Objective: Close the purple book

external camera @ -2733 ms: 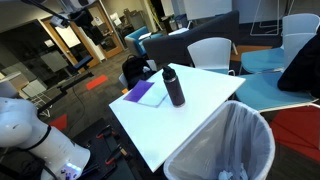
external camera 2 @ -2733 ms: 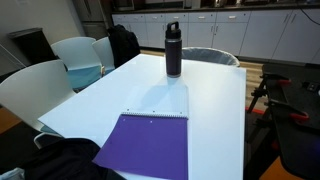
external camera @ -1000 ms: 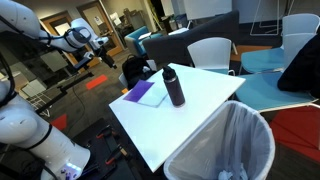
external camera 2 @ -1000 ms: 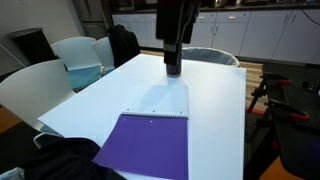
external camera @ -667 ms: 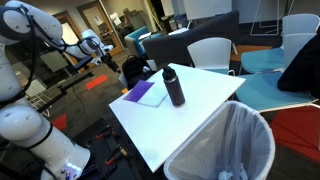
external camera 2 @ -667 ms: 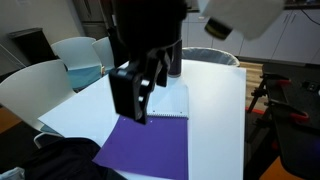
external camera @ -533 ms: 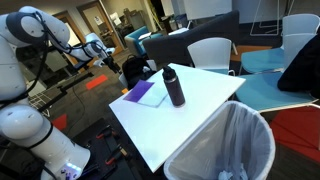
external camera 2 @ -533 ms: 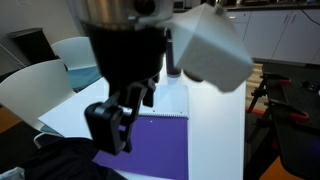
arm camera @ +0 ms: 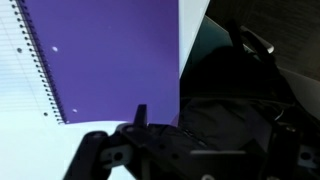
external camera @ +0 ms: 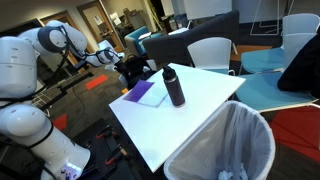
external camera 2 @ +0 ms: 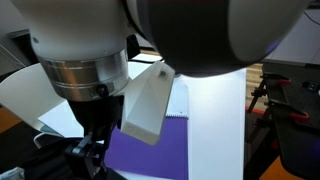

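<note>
Book: the purple book [external camera: 138, 94] lies open and flat at the corner of the tabletop [external camera: 205, 100] nearest the arm. Its purple cover is spread towards that edge.
Pages: in the wrist view a white ruled page [arm camera: 22, 85] shows beside the cover, with the spiral binding [arm camera: 42, 68] running between them. It is this hinge that the cover has to swing over.
Gripper: the gripper [external camera: 118, 60] hovers off the table edge beside the book, touching nothing. This looks like an approach from the open side, probably to get under the cover's free edge.
Jaw state: the jaws stand fully open.
Bottle: the dark bottle [external camera: 174, 86] stands upright just beyond the white page, towards the table's middle. It is near enough to get in the way of a wide sweep.
Off the table: a dark backpack [arm camera: 240, 110] sits just past the book's edge, and a bag-lined bin [external camera: 250, 108] stands by the far corner.
</note>
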`<state>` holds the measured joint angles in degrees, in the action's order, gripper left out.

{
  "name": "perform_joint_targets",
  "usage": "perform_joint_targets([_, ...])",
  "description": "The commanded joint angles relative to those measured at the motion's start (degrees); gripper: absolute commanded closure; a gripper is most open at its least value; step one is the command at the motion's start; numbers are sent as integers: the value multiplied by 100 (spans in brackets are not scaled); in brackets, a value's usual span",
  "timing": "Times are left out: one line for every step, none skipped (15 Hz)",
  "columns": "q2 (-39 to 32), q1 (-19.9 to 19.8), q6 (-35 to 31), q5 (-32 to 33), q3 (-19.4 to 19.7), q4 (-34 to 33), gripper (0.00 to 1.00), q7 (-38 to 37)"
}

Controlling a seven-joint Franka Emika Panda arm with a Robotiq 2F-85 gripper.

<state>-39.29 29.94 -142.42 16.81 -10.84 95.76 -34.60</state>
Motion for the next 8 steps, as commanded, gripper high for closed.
perform_joint_targets([-497, 312, 117, -61, 339, -663, 0, 307])
perform_joint_targets([-616, 378, 135, -67, 414, -800, 0, 343])
perform_joint_targets([-720, 446, 155, -58, 496, -930, 0, 388])
perform_joint_targets([-830, 518, 154, -47, 568, -1050, 0, 408])
perform_joint_targets([-929, 570, 140, -40, 626, -1161, 0, 463])
perform_joint_targets([-1033, 611, 117, -55, 665, -1260, 0, 551])
perform_joint_targets([-1127, 646, 94, -73, 704, -1346, 0, 602])
perform_joint_targets([-1217, 687, 111, -91, 754, -1422, 0, 642])
